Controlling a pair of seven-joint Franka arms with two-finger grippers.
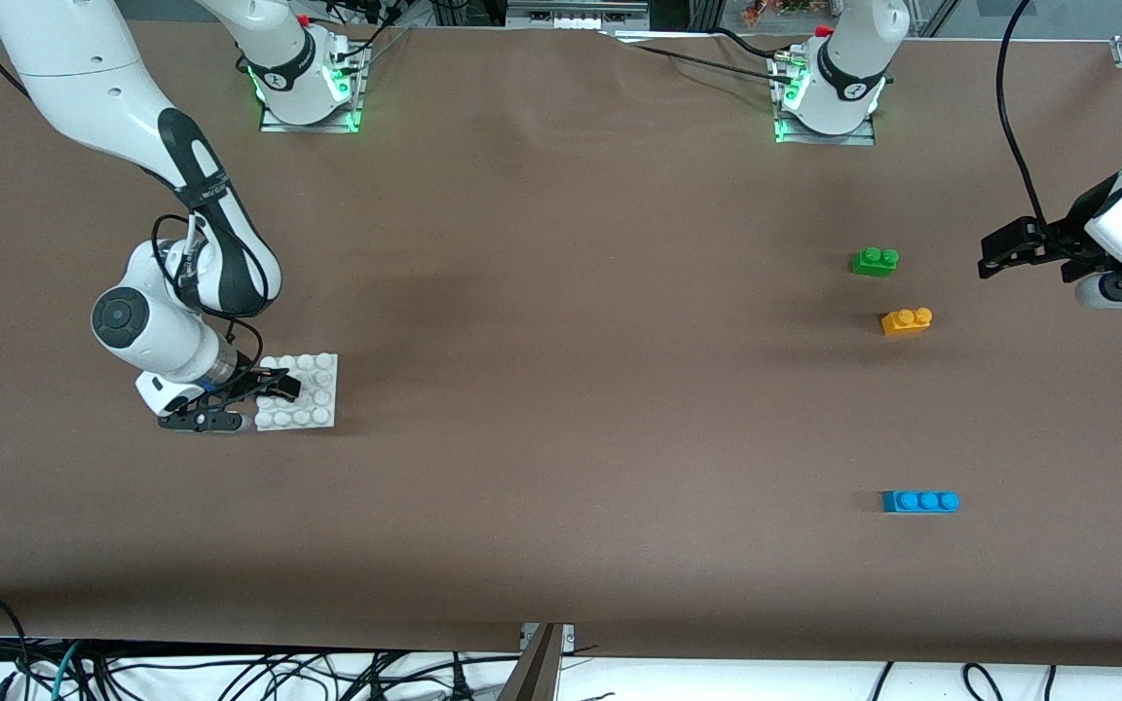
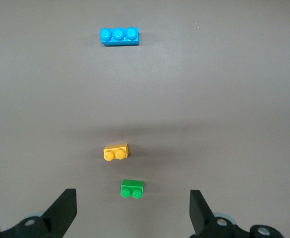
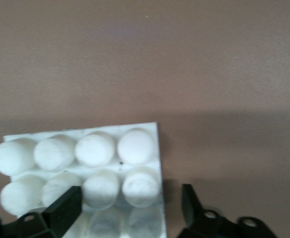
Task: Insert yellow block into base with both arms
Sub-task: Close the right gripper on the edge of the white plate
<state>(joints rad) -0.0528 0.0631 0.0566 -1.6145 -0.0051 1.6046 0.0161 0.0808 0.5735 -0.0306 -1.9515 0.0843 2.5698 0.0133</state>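
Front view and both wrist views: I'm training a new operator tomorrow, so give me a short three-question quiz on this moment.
1. True or false: the yellow block lies between the green brick and the blue brick.
2. Which gripper is down at the base?
A. left gripper
B. right gripper
3. Fill in: the left gripper's fingers are ____.

Key: 1 true; 2 B; 3 open, with no brick between them.
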